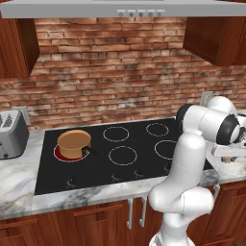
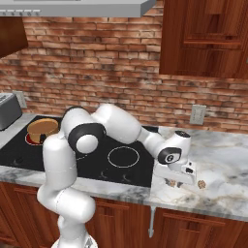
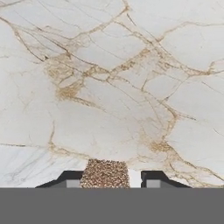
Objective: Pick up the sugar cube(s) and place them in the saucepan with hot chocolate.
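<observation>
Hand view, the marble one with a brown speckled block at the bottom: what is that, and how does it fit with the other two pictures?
The machine is a white robot arm in a computer-drawn kitchen. Two cameras sit behind it, left and right. The third rides on its gripper, looking down at the marble counter. The block is a brown sugar cube lying between the two dark fingertips; whether they pinch it yet, I cannot tell. A second cube lies nearby. On the black cooktop stands the copper saucepan, with a grey toaster beside it.
</observation>
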### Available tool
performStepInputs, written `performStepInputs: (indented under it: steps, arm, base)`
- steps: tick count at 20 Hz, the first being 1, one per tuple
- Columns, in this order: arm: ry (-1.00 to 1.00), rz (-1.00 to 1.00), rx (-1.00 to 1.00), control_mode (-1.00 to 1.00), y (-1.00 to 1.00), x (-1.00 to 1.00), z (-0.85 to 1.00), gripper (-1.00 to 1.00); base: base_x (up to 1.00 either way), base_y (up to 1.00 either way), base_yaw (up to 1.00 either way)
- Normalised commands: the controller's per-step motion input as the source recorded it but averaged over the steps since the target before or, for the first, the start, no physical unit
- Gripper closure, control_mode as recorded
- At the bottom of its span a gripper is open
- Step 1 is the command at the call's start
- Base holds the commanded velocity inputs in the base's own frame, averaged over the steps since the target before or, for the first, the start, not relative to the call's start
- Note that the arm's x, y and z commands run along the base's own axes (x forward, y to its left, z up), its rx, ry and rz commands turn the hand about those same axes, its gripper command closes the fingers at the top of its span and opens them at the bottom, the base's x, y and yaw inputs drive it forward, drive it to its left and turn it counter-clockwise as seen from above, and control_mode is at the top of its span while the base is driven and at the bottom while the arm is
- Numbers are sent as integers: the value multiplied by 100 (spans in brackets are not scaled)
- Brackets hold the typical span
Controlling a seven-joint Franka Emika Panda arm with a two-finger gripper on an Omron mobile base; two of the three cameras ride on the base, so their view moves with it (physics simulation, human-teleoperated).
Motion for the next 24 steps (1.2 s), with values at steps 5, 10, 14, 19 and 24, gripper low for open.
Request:
performStepInputs:
  steps: [5, 10, 14, 19, 24]
  arm:
    - [3, 0, 0, -100, 0, 0, -3, 100]
    - [-2, 0, 0, -100, 0, -29, 2, 100]
    - [-4, 0, 0, -100, 16, -46, 33, 100]
    - [-11, 1, 0, -100, 41, -30, 58, 100]
    - [-12, 1, 0, -100, 51, -1, 71, 100]
  base:
    - [0, 0, 0]
    - [0, 0, 0]
    - [0, 0, 0]
    - [0, 0, 0]
    - [0, 0, 0]
